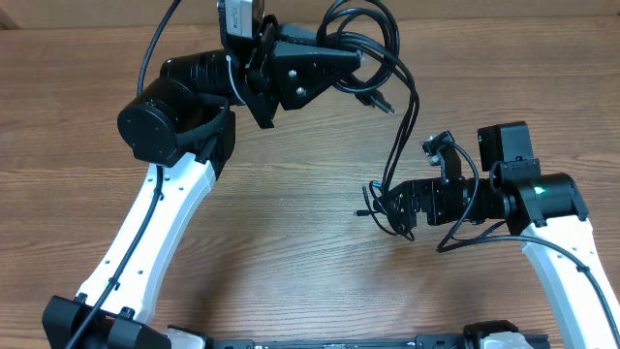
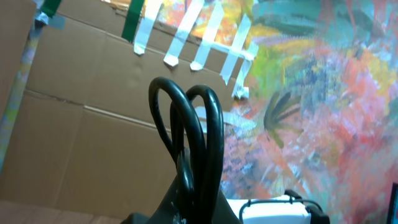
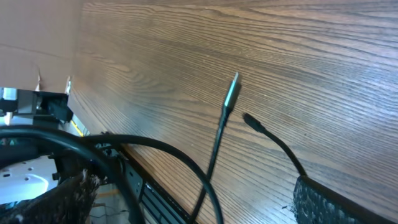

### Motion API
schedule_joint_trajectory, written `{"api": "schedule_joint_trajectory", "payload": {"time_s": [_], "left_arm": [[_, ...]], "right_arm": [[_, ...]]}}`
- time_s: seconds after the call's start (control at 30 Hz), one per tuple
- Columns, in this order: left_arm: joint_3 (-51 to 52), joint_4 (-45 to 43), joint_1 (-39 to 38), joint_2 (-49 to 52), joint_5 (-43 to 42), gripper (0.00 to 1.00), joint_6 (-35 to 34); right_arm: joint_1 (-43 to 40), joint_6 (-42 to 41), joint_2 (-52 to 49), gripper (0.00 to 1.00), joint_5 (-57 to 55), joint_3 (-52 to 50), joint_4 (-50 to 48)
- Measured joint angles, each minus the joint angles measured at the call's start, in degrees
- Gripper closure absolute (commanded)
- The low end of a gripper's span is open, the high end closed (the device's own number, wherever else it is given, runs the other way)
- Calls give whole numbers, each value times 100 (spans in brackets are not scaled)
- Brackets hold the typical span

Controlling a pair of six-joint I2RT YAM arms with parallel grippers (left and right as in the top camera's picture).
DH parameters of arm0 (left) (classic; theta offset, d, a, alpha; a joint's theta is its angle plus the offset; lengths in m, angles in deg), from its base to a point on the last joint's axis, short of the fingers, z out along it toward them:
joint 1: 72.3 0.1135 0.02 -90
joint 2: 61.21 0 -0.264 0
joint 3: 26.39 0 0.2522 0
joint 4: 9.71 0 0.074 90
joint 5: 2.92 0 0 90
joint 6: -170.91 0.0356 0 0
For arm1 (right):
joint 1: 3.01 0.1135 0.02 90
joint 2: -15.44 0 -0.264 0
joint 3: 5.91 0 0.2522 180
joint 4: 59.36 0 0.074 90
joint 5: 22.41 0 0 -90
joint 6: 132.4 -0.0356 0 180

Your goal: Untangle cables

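While my left tool point(image 1: 356, 66) is clamped on the cables point(image 1: 360, 27) at the table's point(image 1: 291, 242) far edge, my right tool point(image 1: 386, 206) stands wide open, their loose ends trailing between its fingers point(image 3: 336, 202).

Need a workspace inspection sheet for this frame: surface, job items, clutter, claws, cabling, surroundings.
Surface: wood-grain table, no damage seen.
Job's things: black cables looped in a bunch at the left claw, with strands hanging down to the right claw; a silver-tipped plug hangs free above the wood.
Clutter: nothing seen.
Claws: left claw shut on the cable loops; right claw open, strands passing between its fingers.
Cables: arm wiring runs along the left arm, apart from the bunch.
Surroundings: cardboard panel, tape strips and a painted sheet in the left wrist view.
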Motion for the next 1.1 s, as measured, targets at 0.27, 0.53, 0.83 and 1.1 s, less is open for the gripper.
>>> {"api": "schedule_joint_trajectory", "payload": {"time_s": [0.27,0.53,0.83,1.1], "left_arm": [[0,-116,70,0,535,96,-57],[0,-839,756,2,487,96,-656],[2,-1182,1572,2,81,96,-1305],[2,-1191,2175,2,4,96,-1392]], "right_arm": [[0,-7,-59,0,-619,0,343],[0,-540,-990,0,-1429,0,422],[28,-702,-1534,0,-1384,2,317],[37,-732,-1539,0,-1432,7,247]]}}
